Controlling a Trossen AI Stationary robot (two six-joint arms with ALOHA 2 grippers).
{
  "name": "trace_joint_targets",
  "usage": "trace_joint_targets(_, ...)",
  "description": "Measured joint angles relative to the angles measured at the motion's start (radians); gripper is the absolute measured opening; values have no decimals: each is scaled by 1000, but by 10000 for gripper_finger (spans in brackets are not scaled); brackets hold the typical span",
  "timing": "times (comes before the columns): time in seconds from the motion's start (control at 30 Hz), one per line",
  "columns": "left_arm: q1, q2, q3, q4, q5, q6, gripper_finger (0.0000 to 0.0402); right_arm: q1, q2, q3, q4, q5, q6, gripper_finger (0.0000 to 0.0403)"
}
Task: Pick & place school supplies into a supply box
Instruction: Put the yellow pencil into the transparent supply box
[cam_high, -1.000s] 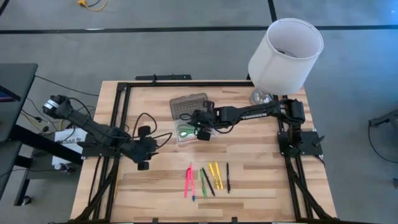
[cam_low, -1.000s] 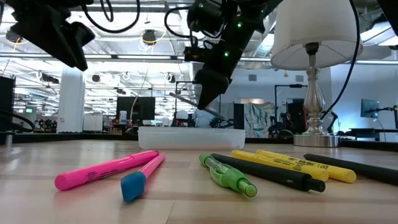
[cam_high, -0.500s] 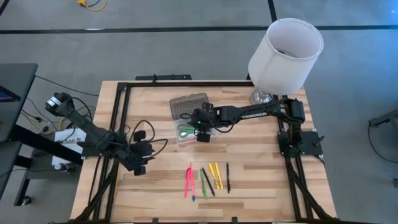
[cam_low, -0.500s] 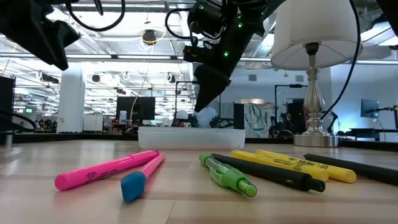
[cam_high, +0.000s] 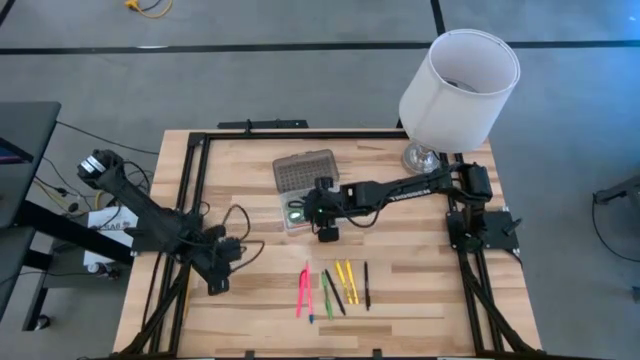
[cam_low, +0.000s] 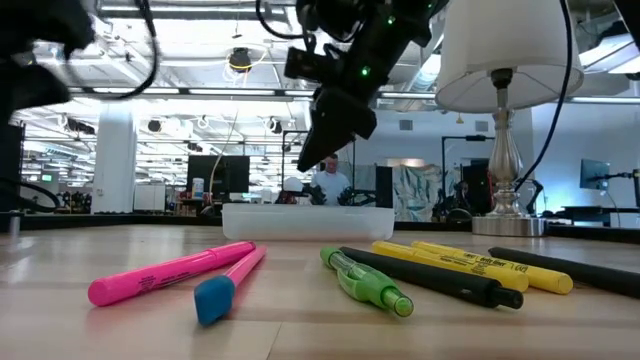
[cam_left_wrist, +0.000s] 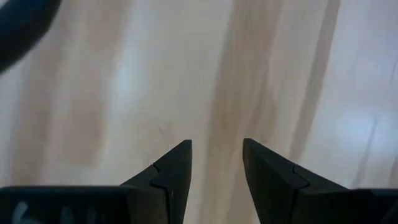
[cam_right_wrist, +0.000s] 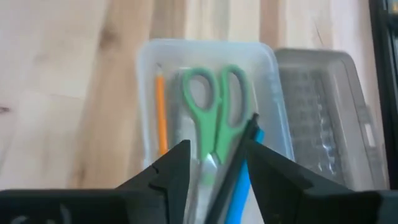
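Right gripper (cam_high: 325, 224), a second ago shut on a dark pen above the clear box (cam_high: 294, 213), now hangs there with jaws parted and empty, the pen (cam_right_wrist: 239, 162) dropped inside beside the scissors (cam_right_wrist: 216, 109); left gripper (cam_high: 216, 281), jaws partly open, empty, has drifted well away.

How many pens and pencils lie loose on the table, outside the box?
7, in one row ahead of the clear box: two pink, green, black, two yellow, another black. More may hide between them.
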Motion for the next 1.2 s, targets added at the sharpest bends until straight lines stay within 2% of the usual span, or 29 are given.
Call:
trace_joint_targets(0.23,-71,189,0,-3,267,-135,122,57,0,0,6,0,-16,136)
trace_joint_targets(0.37,-90,266,0,-3,371,-177,109,77,0,0,34,0,-16,129)
trace_joint_targets(0.73,-97,349,1,-51,481,-202,92,101,0,0,87,0,-16,127)
trace_joint_targets(1.0,-127,460,1,-51,542,-84,92,101,0,0,95,0,10,127)
trace_joint_targets(1.2,-135,490,4,-72,595,-72,91,101,0,0,128,0,11,128)
